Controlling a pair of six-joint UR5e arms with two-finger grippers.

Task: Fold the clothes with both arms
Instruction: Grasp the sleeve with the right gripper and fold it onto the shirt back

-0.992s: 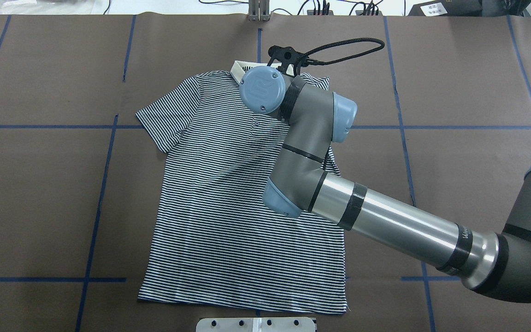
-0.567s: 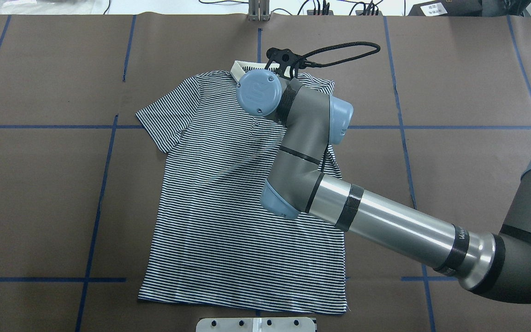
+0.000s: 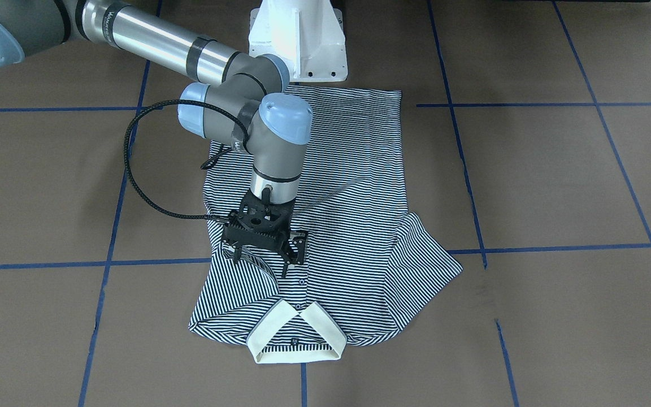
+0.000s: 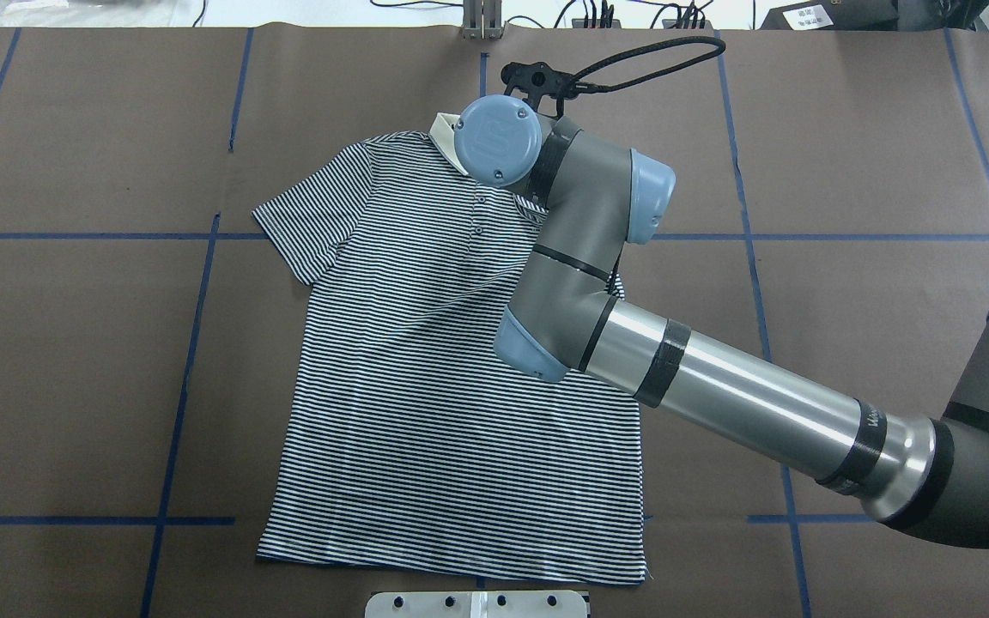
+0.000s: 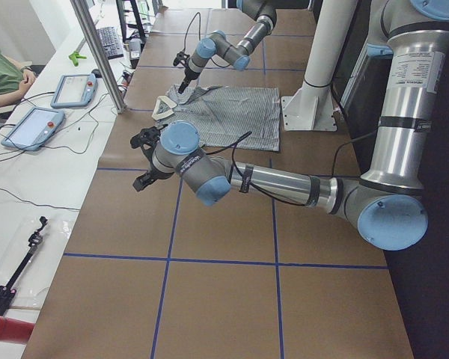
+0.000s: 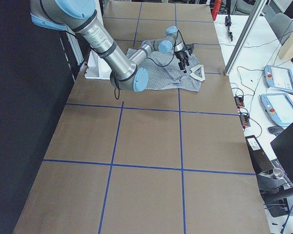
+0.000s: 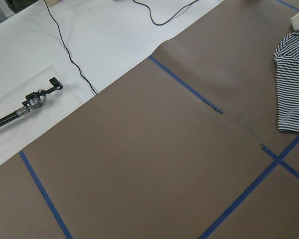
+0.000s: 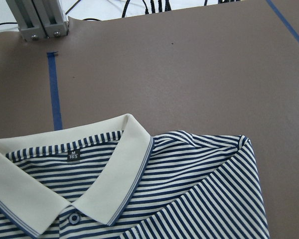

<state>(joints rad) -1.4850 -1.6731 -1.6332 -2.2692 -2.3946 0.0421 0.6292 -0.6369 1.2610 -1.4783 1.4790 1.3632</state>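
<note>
The striped polo shirt (image 4: 443, 386) lies flat, front up, with its cream collar (image 3: 294, 333) toward the far table edge. The sleeve on the robot's right is folded in over the chest (image 8: 214, 199). The other sleeve (image 4: 314, 215) lies spread out. My right gripper (image 3: 261, 264) hovers just above the folded sleeve near the placket, fingers apart with nothing pinched; in the overhead view its wrist hides it. My left gripper (image 5: 142, 179) hangs over bare table well to the left of the shirt. It shows only in the exterior left view, and it is open.
The white pedestal base (image 3: 297, 39) stands at the shirt's hem. Blue tape lines (image 4: 203, 343) cross the brown table cover. An aluminium post (image 4: 482, 21) rises at the far edge. Teach pendants (image 5: 30, 127) and cables lie on the white bench beyond, where a person's arm (image 5: 0, 75) rests.
The right wrist has risen a little. The shirt lies as before.
</note>
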